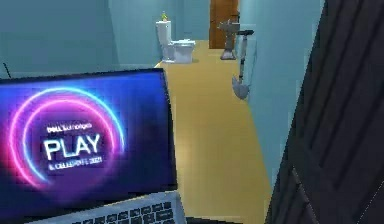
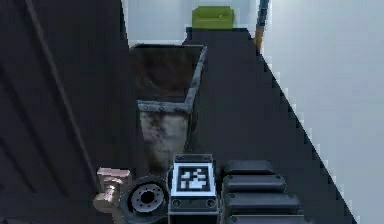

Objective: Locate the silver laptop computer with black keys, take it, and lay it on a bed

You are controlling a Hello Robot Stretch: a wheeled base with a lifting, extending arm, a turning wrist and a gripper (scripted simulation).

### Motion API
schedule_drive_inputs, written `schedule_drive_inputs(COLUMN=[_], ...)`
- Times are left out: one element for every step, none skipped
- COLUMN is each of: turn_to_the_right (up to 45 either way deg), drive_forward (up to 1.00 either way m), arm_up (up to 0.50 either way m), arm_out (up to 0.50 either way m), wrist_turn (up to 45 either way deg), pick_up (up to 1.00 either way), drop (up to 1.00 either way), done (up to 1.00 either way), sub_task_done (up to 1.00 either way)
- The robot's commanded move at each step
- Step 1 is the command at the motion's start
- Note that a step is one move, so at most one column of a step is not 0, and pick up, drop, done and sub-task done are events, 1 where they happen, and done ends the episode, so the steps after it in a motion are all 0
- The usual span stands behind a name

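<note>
Pincer (image 2: 128, 197) sits at the arm side view's bottom edge. Its dark round body is just left of a white marker (image 2: 195, 180) with black marks, and a small copper-coloured piece (image 2: 112, 188) sits at its left end. Its far end cannot be made out against the dark ground behind it, so I cannot tell whether it holds anything. Right of the marker lie the dark blocks of the arm (image 2: 255, 192).

The laptop (image 1: 85, 130) is in the forward view's lower left, very near the camera. Its lid is up and the screen faces the camera, lit with a pink-and-blue ring on black. A strip of silver deck with dark keys shows at the bottom edge. What it rests on cannot be told.

Beyond it a tan floor (image 1: 215, 130) runs between pale blue walls (image 1: 60, 35) to a white toilet (image 1: 183, 48) with a small yellow thing (image 1: 162, 18) on its tank. A brown door (image 1: 224, 20) stands farther back, and a grey stand (image 1: 240, 60) is near the wall on the right. A dark door (image 1: 335, 130) takes up that view's right edge.

In the arm side view an open-topped dark bin (image 2: 165, 85) with a grey rim stands above the pincer, beside a dark panel (image 2: 50, 100) on the left. A dark surface (image 2: 240, 90) runs up to a green thing (image 2: 212, 17) at the top, with a white wall (image 2: 330, 90) on the right.
</note>
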Motion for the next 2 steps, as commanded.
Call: schedule_drive_inputs(turn_to_the_right=[0.0, 0.0], drive_forward=[1.0, 1.0], arm_up=[0.0, 0.0], arm_out=[0.0, 0.0], wrist_turn=[0.0, 0.0], pick_up=[0.0, 0.0], drop=[0.0, 0.0], done=[0.0, 0.0], sub_task_done=[0.0, 0.0])
